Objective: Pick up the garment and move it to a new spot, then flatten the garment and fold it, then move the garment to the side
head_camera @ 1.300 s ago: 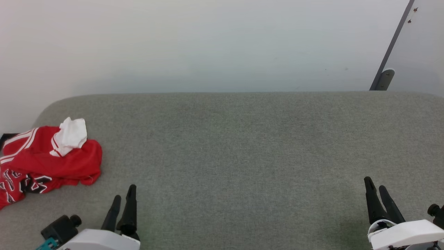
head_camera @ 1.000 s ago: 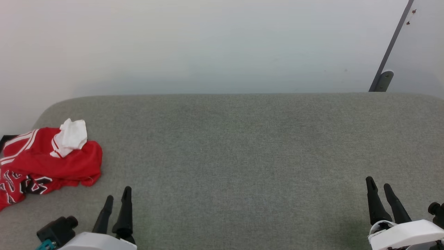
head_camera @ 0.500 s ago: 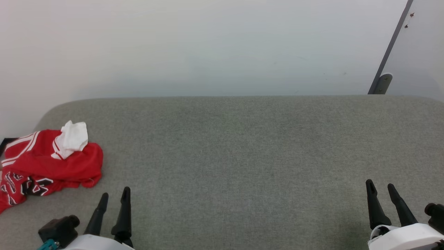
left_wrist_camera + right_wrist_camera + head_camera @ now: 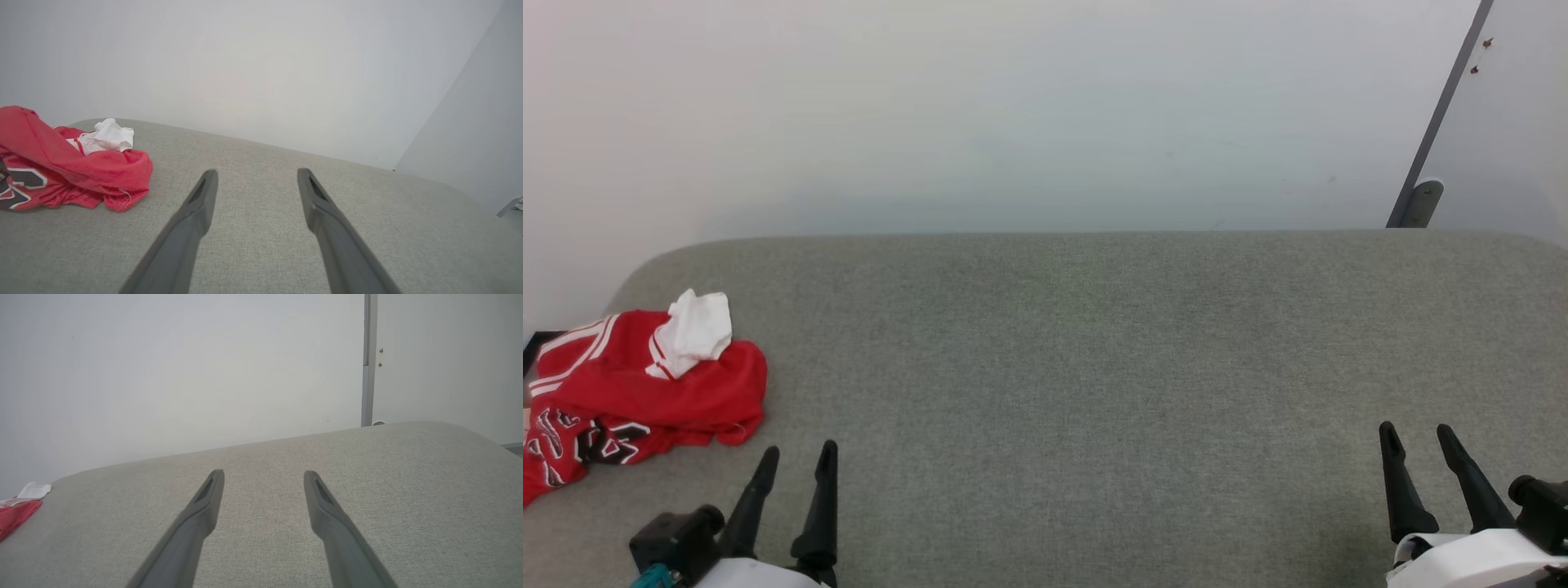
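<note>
The garment [image 4: 637, 392] is a red jersey with a white sleeve on top, striped trim and black lettering. It lies crumpled at the far left of the grey padded surface [image 4: 1094, 367]. The left wrist view has the garment [image 4: 65, 167] at its left, and a sliver of the garment [image 4: 16, 512] sits at the left edge of the right wrist view. My left gripper [image 4: 796, 453] is open and empty, just right of and nearer than the jersey, apart from it. At the lower right my right gripper [image 4: 1417, 431] is open too, with nothing between its fingers.
A pale wall [image 4: 1013, 106] rises behind the rounded back edge of the grey surface. A grey door frame post [image 4: 1437, 131] slants down at the upper right. A wide stretch of bare grey surface lies between the two grippers.
The head view has tilted a little, so the whole scene sits slightly lower. Both grippers have turned and stayed open. The garment lies as before.
</note>
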Controlling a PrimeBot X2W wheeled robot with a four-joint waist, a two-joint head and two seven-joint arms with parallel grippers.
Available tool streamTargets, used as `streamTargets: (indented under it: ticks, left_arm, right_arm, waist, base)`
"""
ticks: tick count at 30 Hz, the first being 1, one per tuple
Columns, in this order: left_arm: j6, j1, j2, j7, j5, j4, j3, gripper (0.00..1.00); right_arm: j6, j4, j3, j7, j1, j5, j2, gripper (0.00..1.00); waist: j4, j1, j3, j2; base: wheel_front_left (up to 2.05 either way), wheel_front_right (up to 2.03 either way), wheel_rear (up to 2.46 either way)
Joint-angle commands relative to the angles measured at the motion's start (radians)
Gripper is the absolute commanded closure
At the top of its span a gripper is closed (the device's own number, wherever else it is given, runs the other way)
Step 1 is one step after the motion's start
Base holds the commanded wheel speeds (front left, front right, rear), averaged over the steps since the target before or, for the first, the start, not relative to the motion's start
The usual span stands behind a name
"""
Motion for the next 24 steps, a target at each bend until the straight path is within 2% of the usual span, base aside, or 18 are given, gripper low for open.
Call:
streamTargets:
  ticks: [1, 24]
  left_arm:
    - [-0.007, 0.003, 0.014, -0.01, 0.024, -0.012, -0.008, 0.0]
    - [-0.007, 0.014, 0.057, -0.056, 0.161, -0.03, -0.047, 0.0]
  right_arm:
    - [0.0, -0.009, 0.003, -0.011, 0.007, -0.032, -0.009, 0.0]
    - [0.0, -0.02, 0.014, -0.057, 0.018, -0.22, -0.019, 0.0]
  waist:
    - [0.0, 0.0, -0.002, -0.0001]
    - [-0.003, 0.0, -0.02, -0.0001]
  base:
    - [0.0, 0.0, 0.0]
    - [0.0, 0.0, 0.0]
